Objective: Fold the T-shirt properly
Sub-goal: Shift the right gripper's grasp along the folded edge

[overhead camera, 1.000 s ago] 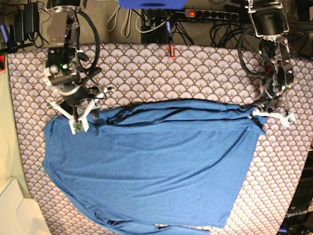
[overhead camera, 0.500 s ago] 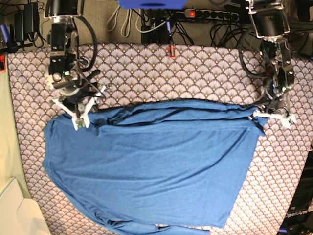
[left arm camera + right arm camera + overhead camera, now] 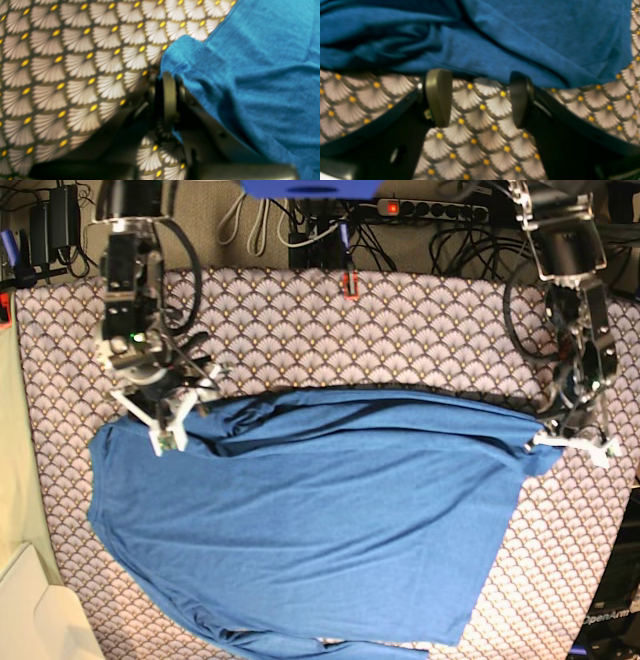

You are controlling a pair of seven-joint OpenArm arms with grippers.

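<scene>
Since a second ago the right gripper (image 3: 480, 98) has opened further, jaws wide and empty at the T-shirt (image 3: 310, 530) edge, ten o'clock on the table cloth (image 3: 300, 330). Left gripper (image 3: 166, 100) pinches the three o'clock corner (pulled outward). Fold step underway; right likely needs to grasp.

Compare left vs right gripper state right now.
The left gripper has its jaws shut, pinching the T-shirt corner; the right gripper has its jaws wide apart, holding nothing, only table cloth between them. Both sit at the shirt's far edge, at opposite ends.
</scene>
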